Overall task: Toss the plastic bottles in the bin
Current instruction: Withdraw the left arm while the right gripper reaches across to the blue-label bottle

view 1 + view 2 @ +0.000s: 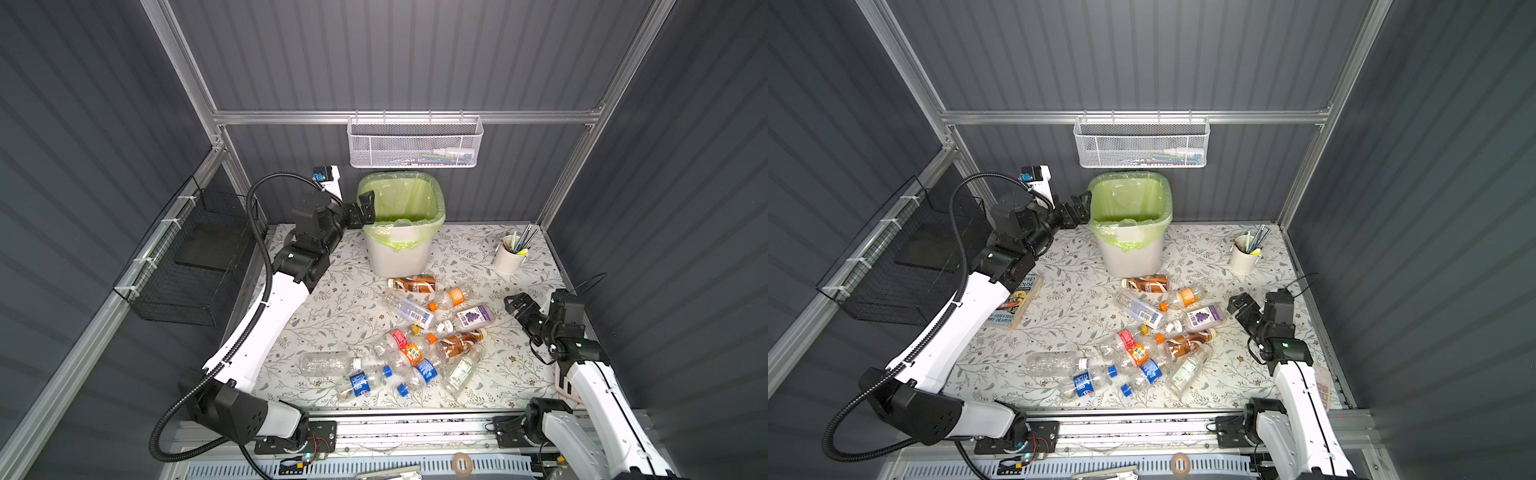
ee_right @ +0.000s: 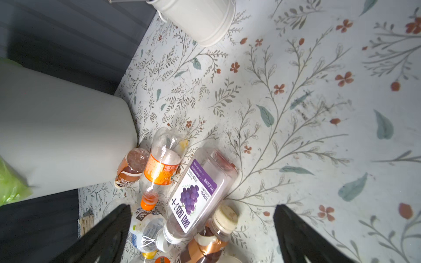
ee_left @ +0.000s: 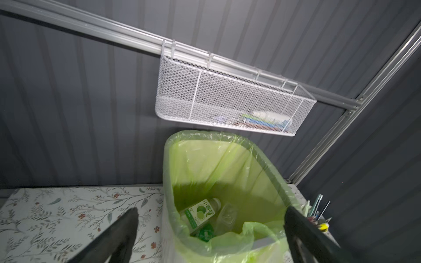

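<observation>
**Entry: bottle clearance, part done.** By my estimate you are well short of halfway.

**In the bin (image 3: 262, 164):**
- You have a green-label bottle (image 3: 200, 213) and a crumpled clear bottle (image 3: 225, 216).
- A scrap of a second green label shows beneath them. Anything deeper is hidden by the liner.
- The bin stands at the back of the floral table (image 1: 332, 299), below the white mesh basket (image 1: 415, 145).

**Left to throw:** about eleven plastic bottles (image 1: 415, 353) lie on their sides in a loose heap in front of the bin, several overlapping. Among them:
- brown-label bottle (image 1: 415, 284), just beside the bin's foot
- orange-label bottle (image 1: 455, 296)
- purple grape bottle (image 1: 473, 316), on the heap's right fringe
- blue-label bottle (image 1: 359, 383)
- unlabelled clear bottle (image 1: 326, 362), on the left fringe

**Left gripper (image 1: 368, 208):**
- The arm is stretched toward the back and raised to the bin's left rim, at mouth height.
- The fingers are spread wide with nothing between them.
- Its wrist camera looks down into the liner.

**Right gripper (image 1: 517, 303):**
- It is low over the table at the heap's right edge.
- The fingers are wide apart and it is empty.
- It faces the purple grape bottle, near it but apart.

**Note:** that bottle looks like your nearest pick. It lies pressed against its neighbours, so they may shift when you lift it.
</observation>
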You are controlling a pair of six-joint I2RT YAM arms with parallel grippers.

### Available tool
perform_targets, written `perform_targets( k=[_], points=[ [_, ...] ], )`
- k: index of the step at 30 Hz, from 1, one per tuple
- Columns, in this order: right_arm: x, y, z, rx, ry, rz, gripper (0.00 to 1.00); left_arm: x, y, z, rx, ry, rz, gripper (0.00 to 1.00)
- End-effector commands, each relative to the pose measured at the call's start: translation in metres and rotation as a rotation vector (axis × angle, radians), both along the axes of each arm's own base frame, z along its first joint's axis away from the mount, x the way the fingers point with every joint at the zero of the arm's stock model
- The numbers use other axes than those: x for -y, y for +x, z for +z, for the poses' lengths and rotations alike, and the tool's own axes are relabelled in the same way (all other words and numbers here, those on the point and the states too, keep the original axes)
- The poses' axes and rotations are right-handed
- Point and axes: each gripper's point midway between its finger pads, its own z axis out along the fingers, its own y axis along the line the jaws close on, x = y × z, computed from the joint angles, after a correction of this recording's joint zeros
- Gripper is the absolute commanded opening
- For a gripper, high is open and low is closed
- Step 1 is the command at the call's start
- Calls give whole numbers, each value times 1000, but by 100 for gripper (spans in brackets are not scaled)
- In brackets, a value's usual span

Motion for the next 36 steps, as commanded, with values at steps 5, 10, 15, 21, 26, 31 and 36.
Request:
perform_targets(
  k=[5,10,15,21,26,31,36],
  points=[
    [-14,2,6,23,20,21,99,-28,-33,-66,-135,179,51,100],
    [-47,16,33,78,-80,185,99,-60,-50,-99,-219,182,188,100],
    [-90,33,52,126,-148,349,99,-94,-57,-124,-297,134,311,100],
    [-161,38,78,246,-291,655,99,-135,-59,-145,-359,110,419,100],
    [-232,26,78,293,-413,963,93,-163,-55,-168,-453,43,477,100],
    [-301,1,71,339,-488,1218,88,-185,-55,-189,-503,-17,514,100],
    [-359,-41,46,342,-582,1520,83,-198,-55,-205,-554,-32,525,100]
  ],
)
